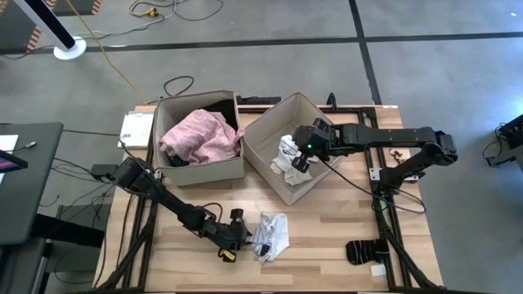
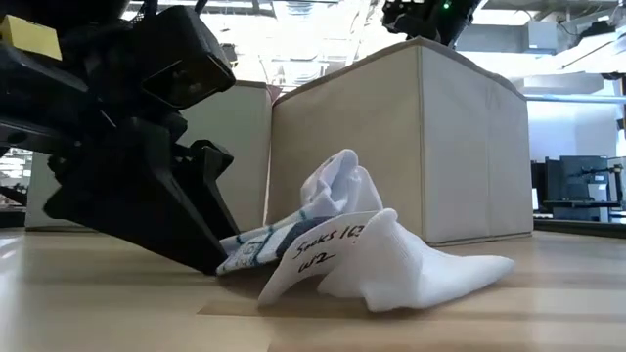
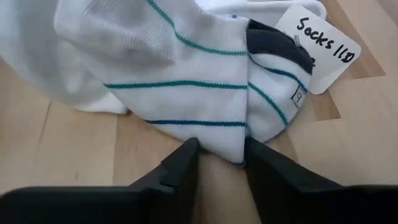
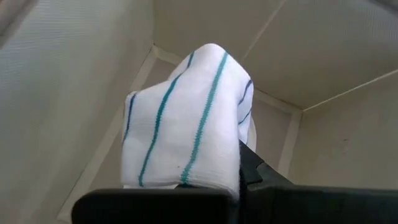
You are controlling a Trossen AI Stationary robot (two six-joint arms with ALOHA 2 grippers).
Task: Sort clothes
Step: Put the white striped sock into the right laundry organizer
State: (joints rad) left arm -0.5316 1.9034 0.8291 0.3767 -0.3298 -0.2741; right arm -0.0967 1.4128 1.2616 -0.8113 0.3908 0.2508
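A small pile of white socks with teal stripes [image 1: 271, 235] lies on the table near its front edge, with a paper tag [image 3: 317, 46] on it. It also shows in the low view [image 2: 362, 244]. My left gripper [image 3: 221, 158] is open, low over the table, its fingertips at the near edge of a striped sock [image 3: 186, 87]. My right gripper [image 1: 300, 161] is inside the right beige box [image 1: 270, 175], shut on a white striped sock [image 4: 186, 118]. White pieces [image 1: 286, 151] lie in that box. My left gripper's fingertips [image 3: 186, 155] stand at the edge of the striped sock; whether they touch it I cannot tell. My right gripper holds the white striped sock [image 4: 180, 168], which is bunched over its fingers and hides the place of contact. One finger [image 4: 255, 171] shows beside the sock. The sock is clear of the box floor.
The left beige box [image 1: 196, 173] holds a pink garment [image 1: 200, 135] and a dark piece [image 1: 221, 106]. A pair of black socks [image 1: 364, 251] lies at the table's front right. The two boxes stand side by side at the back of the table.
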